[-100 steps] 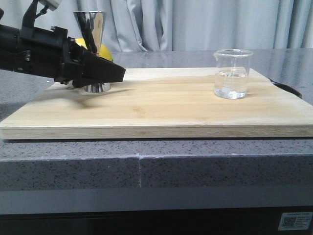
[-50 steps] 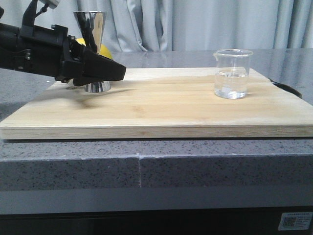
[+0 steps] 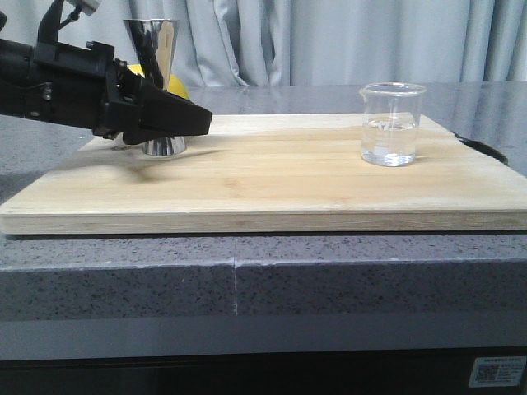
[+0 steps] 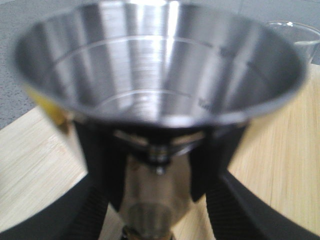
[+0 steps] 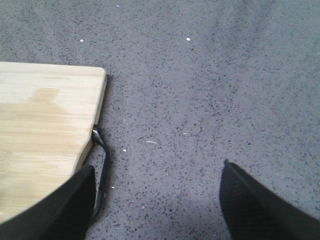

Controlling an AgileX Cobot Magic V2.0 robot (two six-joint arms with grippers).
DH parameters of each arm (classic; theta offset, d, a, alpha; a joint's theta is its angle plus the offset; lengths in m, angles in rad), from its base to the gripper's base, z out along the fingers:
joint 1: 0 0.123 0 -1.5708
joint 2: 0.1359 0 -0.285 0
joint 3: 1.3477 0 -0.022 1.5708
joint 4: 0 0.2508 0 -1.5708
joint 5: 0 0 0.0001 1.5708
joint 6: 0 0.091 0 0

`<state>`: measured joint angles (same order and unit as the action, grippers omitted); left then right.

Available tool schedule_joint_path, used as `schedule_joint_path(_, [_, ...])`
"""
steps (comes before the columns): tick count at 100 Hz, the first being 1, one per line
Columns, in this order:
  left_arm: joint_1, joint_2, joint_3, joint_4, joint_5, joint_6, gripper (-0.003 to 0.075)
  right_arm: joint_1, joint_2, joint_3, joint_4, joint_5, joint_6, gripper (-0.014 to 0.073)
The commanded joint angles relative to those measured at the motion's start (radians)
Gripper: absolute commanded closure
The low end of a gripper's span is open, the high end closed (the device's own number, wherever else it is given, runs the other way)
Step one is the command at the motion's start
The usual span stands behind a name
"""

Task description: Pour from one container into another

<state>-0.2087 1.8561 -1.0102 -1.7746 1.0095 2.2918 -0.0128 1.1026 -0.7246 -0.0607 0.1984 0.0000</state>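
Observation:
The steel jigger [image 3: 154,49] stands upright at the back left of the wooden board [image 3: 272,181]. My left gripper [image 3: 177,123] reaches in from the left at its waist. In the left wrist view the jigger's cup [image 4: 160,65] fills the frame and the ribbed fingers [image 4: 92,215] flank its narrow waist. Slivers of wood show between them, so this gripper is open and touches nothing. The glass beaker [image 3: 393,123], partly filled with clear liquid, stands at the board's back right; its rim [image 4: 295,30] shows behind the jigger. My right gripper [image 5: 155,172] hangs open over bare counter, off the board's corner [image 5: 40,125].
A yellow lemon [image 3: 178,85] sits behind the jigger, mostly hidden. A black cord or handle [image 5: 102,155] lies along the board's right edge, seen also as a dark strip [image 3: 486,148]. Grey speckled counter [image 5: 200,100] surrounds the board; curtains hang behind.
My left gripper has stayed still around the jigger. The jigger and the beaker have stayed where they were.

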Motion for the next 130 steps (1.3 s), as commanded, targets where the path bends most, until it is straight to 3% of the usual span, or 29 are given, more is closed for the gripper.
schedule_joint_path(1, [-0.008,-0.043,-0.028,-0.077,0.068,-0.009,0.0330,-0.001,-0.015,-0.034,-0.011,-0.078,0.000,0.0124])
schedule_joint_path(71, [0.020,-0.047,-0.028,-0.052,0.068,-0.041,0.0333,-0.001,-0.015,-0.034,-0.011,-0.071,0.000,0.0124])
schedule_joint_path(108, [0.044,-0.048,-0.028,-0.047,0.146,-0.059,0.0336,-0.001,-0.015,-0.034,-0.011,-0.071,0.000,0.0124])
schedule_joint_path(130, [0.044,-0.048,-0.028,-0.045,0.171,-0.059,0.0472,-0.001,-0.015,-0.034,-0.011,-0.071,0.000,0.0124])
